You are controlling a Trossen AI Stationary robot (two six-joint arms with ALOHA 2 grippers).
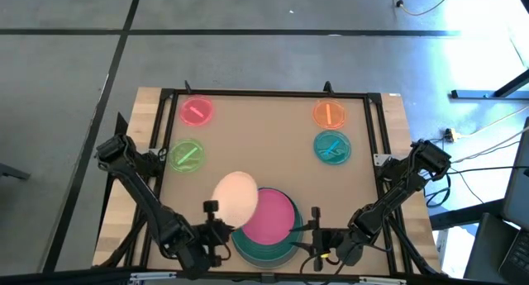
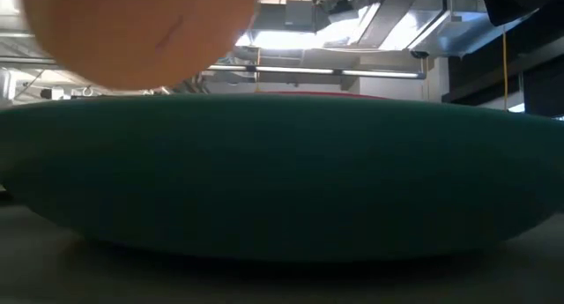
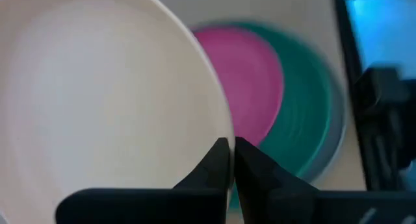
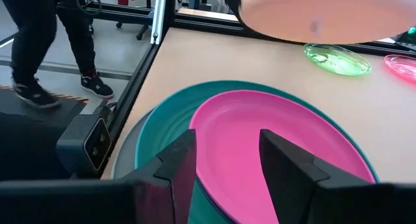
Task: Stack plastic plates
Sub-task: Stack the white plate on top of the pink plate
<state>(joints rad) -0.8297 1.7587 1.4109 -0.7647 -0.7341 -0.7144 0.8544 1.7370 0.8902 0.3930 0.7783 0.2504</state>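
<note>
On the brown desk [image 1: 264, 144] seen from above, four small translucent round plastic plates sit apart, two on each side, likely kept clear of the stacking spot until the bigger ones are nested. At ten o'clock lies the small translucent pink plate [image 1: 196, 111], and below it, near nine o'clock, the small translucent green plate [image 1: 188, 154].

The left pincer [image 3: 231, 160] is clamped narrow on the rim of the round cream-white plastic plate [image 1: 236, 197], lifted above the desk and hanging over the left edge of the stack at six o'clock. Gripping by the rim leaves the plate's underside free to settle onto whatever lies below.

That stack has the round magenta plastic plate [image 1: 270, 216] on top of the round teal plastic plate [image 1: 263, 250], with a large grey plate [image 4: 127, 162] showing beneath.

The right pincer [image 4: 224, 162] is partly open and empty, just above the stack's right side, probably waiting.

At two o'clock lies the small translucent orange plate [image 1: 329, 114], and near three o'clock the small translucent blue plate [image 1: 332, 147].
</note>
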